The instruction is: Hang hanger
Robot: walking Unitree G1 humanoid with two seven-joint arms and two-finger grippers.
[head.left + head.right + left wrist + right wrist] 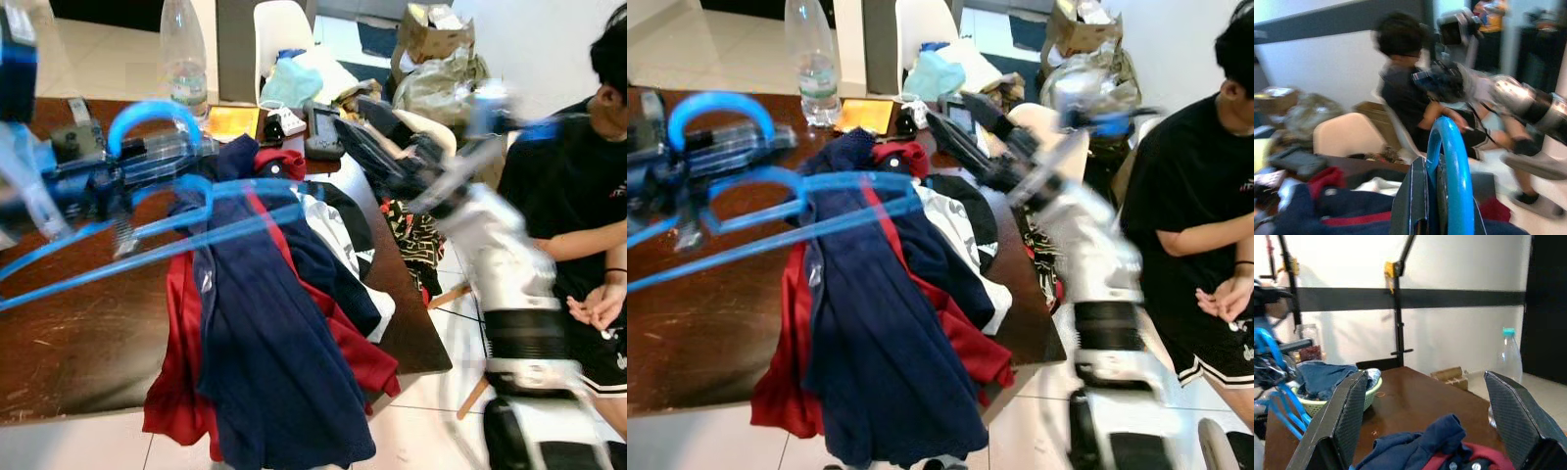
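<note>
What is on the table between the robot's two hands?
A pile of clothes, navy and red, lies on the brown table between the left gripper, shut on the blue hanger, and the open right gripper, seen from the eye views.

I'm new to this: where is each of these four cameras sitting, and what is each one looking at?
Both eye views: on the head, looking down at the table, clothes pile and both arms.
Left wrist view: behind the left hand, shut on the blue hanger, facing a seated person.
Right wrist view: behind the open right hand.
All share the clothes pile.
</note>
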